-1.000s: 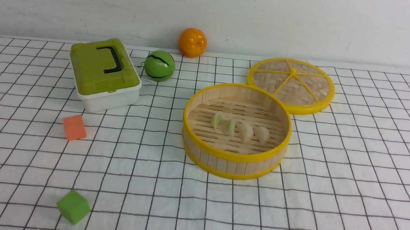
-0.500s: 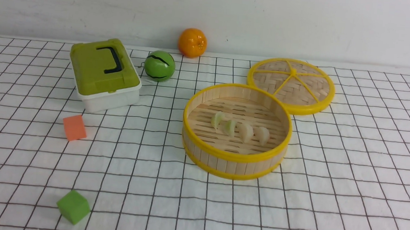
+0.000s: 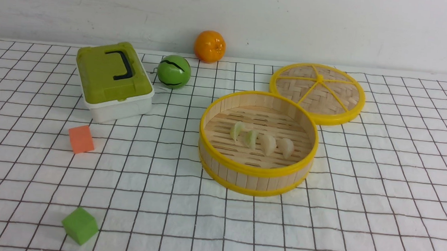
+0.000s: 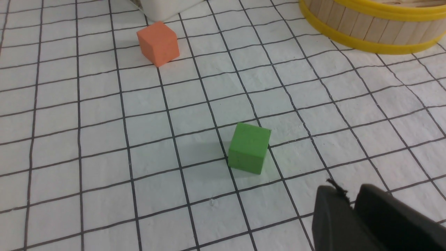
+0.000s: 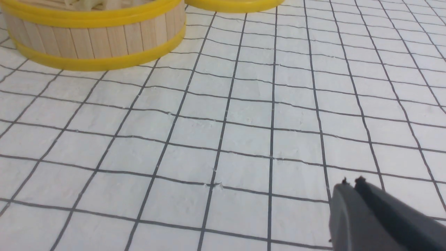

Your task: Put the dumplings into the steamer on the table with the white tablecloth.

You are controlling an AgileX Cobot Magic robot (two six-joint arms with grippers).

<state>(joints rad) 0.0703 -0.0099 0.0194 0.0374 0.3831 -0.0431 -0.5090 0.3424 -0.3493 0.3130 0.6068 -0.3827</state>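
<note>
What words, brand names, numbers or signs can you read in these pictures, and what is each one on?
None. I can read no lettering or numbers on the green-lidded box, the bamboo steamer or the orange fruit. The dark strokes on the green ball form no readable word.
</note>
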